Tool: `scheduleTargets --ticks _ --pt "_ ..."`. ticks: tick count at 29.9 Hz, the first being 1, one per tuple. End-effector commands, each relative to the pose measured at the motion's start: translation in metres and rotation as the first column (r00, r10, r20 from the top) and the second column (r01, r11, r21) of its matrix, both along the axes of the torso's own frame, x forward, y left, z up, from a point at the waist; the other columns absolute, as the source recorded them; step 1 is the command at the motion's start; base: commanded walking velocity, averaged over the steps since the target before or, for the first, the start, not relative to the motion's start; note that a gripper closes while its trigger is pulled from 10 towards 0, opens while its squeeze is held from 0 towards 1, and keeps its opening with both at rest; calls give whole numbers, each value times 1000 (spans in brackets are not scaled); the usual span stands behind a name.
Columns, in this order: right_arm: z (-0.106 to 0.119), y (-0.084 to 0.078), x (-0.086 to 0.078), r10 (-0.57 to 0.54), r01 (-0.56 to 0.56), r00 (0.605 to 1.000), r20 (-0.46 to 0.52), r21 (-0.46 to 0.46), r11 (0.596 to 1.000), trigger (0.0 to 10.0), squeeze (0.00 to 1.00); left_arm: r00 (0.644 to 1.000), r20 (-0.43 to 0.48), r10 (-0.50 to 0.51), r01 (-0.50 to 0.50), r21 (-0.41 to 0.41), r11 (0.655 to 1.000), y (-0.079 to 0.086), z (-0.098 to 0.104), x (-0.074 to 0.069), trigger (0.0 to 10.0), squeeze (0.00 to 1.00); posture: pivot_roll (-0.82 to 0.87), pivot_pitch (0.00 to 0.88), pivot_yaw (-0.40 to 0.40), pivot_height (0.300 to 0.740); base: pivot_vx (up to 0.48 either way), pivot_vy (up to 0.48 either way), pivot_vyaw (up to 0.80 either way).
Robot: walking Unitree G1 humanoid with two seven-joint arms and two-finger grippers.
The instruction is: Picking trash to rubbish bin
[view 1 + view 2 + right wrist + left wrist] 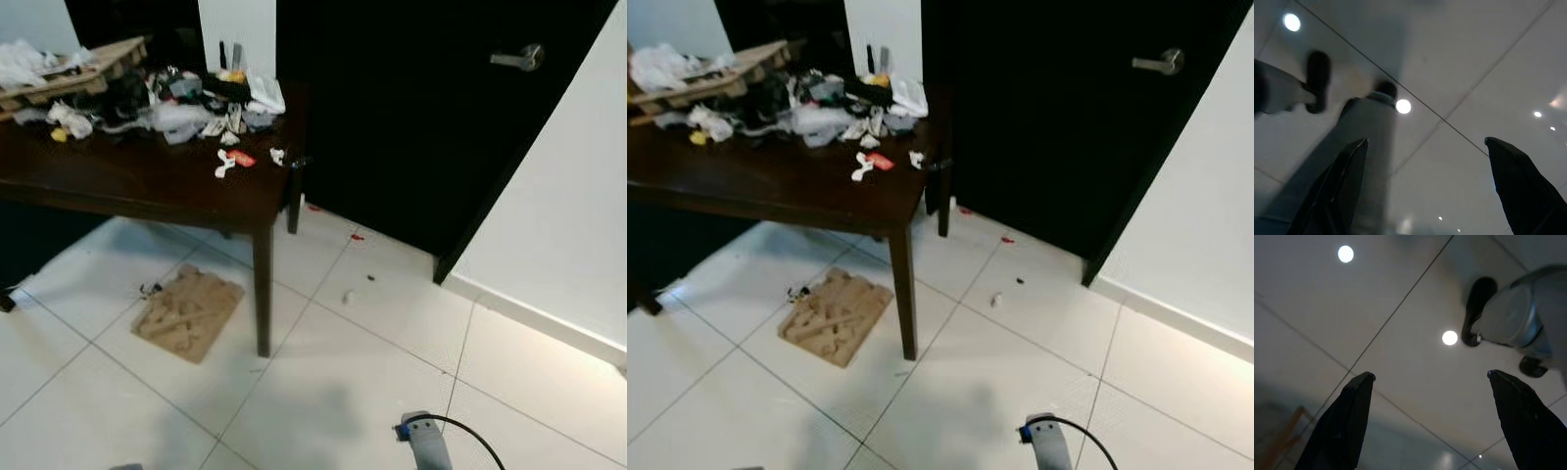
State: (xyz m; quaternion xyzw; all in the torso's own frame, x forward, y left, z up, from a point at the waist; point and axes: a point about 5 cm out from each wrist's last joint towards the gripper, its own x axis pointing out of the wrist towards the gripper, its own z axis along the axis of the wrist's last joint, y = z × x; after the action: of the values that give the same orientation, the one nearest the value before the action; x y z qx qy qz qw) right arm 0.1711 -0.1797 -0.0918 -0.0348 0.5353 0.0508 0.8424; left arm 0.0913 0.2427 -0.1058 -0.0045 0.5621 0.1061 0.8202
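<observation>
White floor tiles [323, 392] are holding scattered trash scraps [347, 296] beside the cluttered table [147, 181], while the left gripper [1430, 377] and right gripper [1425, 142] are hanging spread and empty, so approaching comes next.

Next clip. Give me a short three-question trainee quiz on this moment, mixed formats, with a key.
1. True or false: the flat cardboard piece lies on the dark table.
2. Multiple choice: the left tool is (A) shut on trash, (B) open and empty, pointing at the floor tiles, (C) resting on the table.
3. Fill in: the door beside the table has a silver ____.

Key
1. False; it lies on the floor by the table leg.
2. B; the right tool is open and empty as well.
3. handle.
</observation>
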Motion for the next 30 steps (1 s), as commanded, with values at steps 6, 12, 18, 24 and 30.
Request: scheduleTargets --ticks 6,12,18,24,30 --pt "-3 -7 -9 -12 11 1000 -26 -16 1000 10000 0 1000 -1 -21 21 1 1000 0 0 0 10000 0 204 85 -55 740 321 0 0" --pt "-3 -5 -8 -27 27 1000 -10 11 1000 10000 0 1000 -1 -28 28 0 1000 0 0 1 10000 0 202 86 -52 740 322 0 0" --pt "0 0 -2 -33 32 999 18 77 997 10000 0 1000 2 -31 31 -2 1000 -1 0 2 10000 0 201 87 -54 740 322 0 0" --pt "5 8 9 -24 12 997 72 166 986 10000 0 999 -1 -37 37 -8 999 -3 0 2 10000 0 199 88 -57 740 323 0 770" --pt "6 -2 10 -74 67 995 67 94 993 10000 0 999 0 -37 37 -11 999 -4 -1 2 10000 0 199 89 -59 740 324 0 513"
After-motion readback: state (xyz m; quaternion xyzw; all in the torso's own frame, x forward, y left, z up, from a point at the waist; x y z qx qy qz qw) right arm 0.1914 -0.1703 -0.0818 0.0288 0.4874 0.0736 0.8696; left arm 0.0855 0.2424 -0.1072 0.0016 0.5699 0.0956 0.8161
